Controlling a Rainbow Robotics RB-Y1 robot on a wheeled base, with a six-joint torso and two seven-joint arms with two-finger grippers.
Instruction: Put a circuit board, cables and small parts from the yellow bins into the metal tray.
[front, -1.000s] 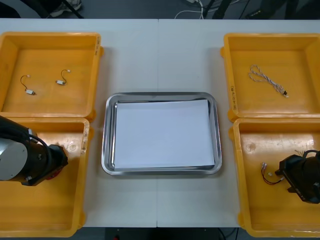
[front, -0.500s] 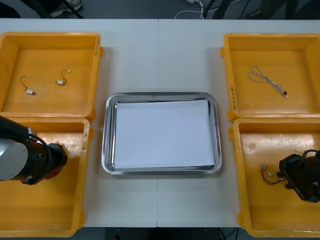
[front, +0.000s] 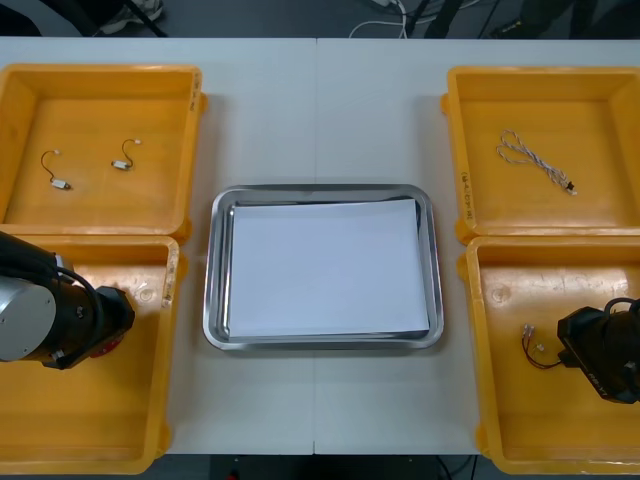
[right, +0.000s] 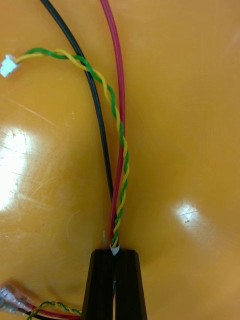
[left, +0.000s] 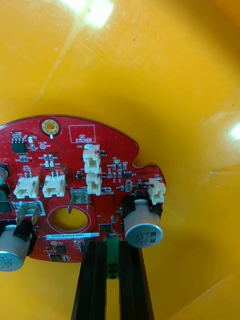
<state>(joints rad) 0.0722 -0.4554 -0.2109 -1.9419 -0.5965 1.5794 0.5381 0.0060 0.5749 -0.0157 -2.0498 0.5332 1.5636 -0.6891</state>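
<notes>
Left gripper (left: 111, 246) in near left yellow bin (front: 90, 420), jaws clamped on red circuit board (left: 75, 165), right gripper (right: 114, 254) jaws pinching cable bundle (right: 120, 150) in near right yellow bin (front: 520, 420), both scarcely moved since before.

My left arm (front: 22, 322), lower left of front view: silver-grey cylinder, then black wrist housing, thin black cable (front: 80, 285) over it. My right arm (front: 605, 352), lower right: black, boxy, cable loop (front: 622, 303) on top. Left gripper (left: 112, 246), right gripper (right: 115, 254): flat matte-black fingers (left: 95, 285).
</notes>
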